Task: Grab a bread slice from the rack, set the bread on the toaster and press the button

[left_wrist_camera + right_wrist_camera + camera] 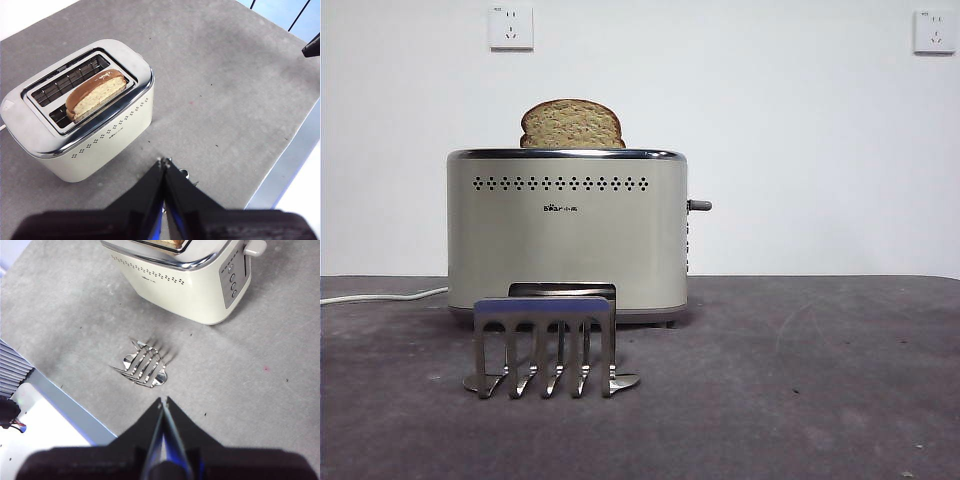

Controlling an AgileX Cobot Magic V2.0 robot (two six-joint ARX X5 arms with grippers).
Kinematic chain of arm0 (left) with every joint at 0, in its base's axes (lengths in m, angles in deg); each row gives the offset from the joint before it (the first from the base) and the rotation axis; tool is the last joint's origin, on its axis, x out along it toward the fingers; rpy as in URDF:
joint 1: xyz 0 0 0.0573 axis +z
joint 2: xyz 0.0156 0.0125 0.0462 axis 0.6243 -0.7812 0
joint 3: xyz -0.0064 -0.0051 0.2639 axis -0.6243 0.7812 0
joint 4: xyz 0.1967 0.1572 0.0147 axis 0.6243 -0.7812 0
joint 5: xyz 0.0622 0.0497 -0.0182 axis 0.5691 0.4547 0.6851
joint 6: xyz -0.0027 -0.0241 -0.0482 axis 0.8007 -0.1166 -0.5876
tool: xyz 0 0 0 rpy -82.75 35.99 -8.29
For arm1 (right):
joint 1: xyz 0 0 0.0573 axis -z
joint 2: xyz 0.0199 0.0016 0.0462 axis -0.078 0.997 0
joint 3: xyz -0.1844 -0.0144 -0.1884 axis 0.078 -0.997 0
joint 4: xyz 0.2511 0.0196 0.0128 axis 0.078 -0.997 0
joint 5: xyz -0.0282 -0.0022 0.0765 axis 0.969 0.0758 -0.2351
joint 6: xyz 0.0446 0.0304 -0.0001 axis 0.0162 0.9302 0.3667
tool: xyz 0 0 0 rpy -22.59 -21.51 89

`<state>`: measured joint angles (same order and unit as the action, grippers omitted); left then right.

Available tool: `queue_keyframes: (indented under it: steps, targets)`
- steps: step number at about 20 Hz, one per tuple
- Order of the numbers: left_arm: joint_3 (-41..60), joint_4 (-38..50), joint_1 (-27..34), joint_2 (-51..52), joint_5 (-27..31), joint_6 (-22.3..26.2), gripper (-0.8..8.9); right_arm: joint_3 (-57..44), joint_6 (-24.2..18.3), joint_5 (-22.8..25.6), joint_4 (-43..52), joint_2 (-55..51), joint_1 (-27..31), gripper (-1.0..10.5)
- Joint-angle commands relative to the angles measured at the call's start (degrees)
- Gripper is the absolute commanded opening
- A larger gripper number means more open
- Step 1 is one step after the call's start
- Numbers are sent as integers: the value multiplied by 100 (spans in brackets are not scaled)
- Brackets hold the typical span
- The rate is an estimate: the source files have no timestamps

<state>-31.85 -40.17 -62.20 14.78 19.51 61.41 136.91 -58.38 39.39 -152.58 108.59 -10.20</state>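
Note:
The slice of bread (572, 124) stands upright in a slot of the cream toaster (567, 232), its domed top above the chrome rim; it also shows in the left wrist view (95, 94). The button (699, 205) sticks out of the toaster's right end, high up. The metal rack (546, 345) stands in front of the toaster and holds no bread; the right wrist view shows it too (145, 366). My left gripper (163, 162) is shut and empty, high above the table beside the toaster (85, 115). My right gripper (163, 401) is shut and empty, high up to the right of the rack.
A white power cord (380, 296) runs off to the left from the toaster. The dark grey table (800, 380) stretches to the right. Two wall sockets (511, 27) sit on the white wall behind. The table's edge (65, 400) shows in the right wrist view.

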Motion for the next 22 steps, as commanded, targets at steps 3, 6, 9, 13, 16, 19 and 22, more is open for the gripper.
queue_keyframes:
  steps: [3,6,9,13,16,19,22]
  targets:
    - [44,-238,-9,15,9,-33,-3,-26,-48,13,9,-20,-7,1]
    - [44,-238,-9,15,9,-33,-3,-26,-48,13,9,-20,-7,1]
    - [44,-238,-9,15,9,-33,-3,-26,-48,13,9,-20,-7,1]
    - [44,-122,131,118,31,210,-3,-26,-48,13,9,-20,-7,1]
    - [61,944,588,490,4,404,-3,-26,-48,13,9,-20,-7,1]
    - [216,2046,1143,1075,-7,400,-3,-26,-48,13,9,-20,-7,1]
    - [1084,3217,1711,1858,9,402,-3,-26,-46,13,9,-20,-7,1]
